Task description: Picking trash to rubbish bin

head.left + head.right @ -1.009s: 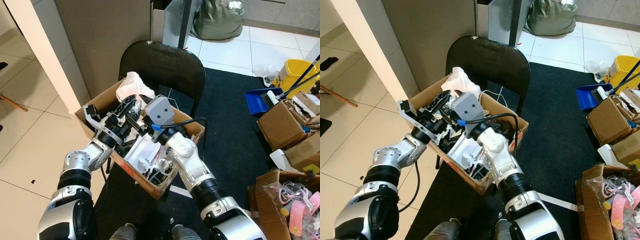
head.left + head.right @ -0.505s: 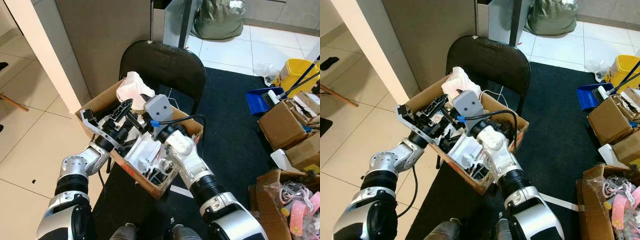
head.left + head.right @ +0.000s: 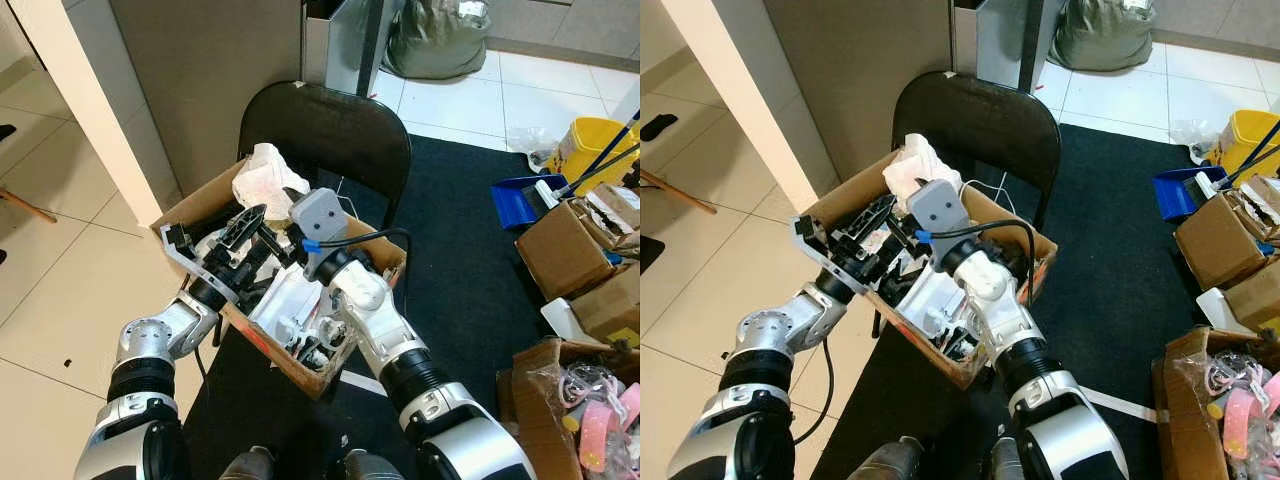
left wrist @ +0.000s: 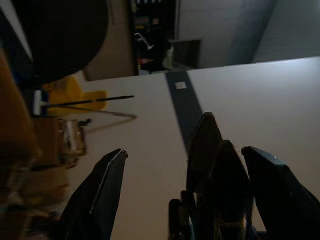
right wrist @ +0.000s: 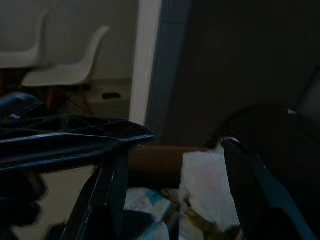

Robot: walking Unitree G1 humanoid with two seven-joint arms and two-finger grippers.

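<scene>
A cardboard box (image 3: 196,204) full of trash rests on a black chair (image 3: 328,128). White crumpled paper (image 3: 264,176) sits at the box's far end, with white plastic pieces (image 3: 297,308) and dark scraps lower down. My left gripper (image 3: 248,232) hovers over the box's left side, tilted upward and open; in the left wrist view a dark object (image 4: 216,175) stands between its fingers (image 4: 102,192). My right gripper (image 5: 175,200) is open above the middle of the box, with the white paper (image 5: 206,190) just ahead of it. Its grey wrist housing (image 3: 318,212) partly hides the fingers from the head views.
A black mat (image 3: 470,260) lies under the chair. Cardboard boxes (image 3: 560,250), a blue dustpan (image 3: 515,200) and a yellow bucket (image 3: 585,140) crowd the right. A wall corner (image 3: 90,110) stands left of the chair, with tiled floor (image 3: 70,290) beside it.
My left gripper has stayed in about the same place and pose over the box's left side. The right arm has barely moved.
</scene>
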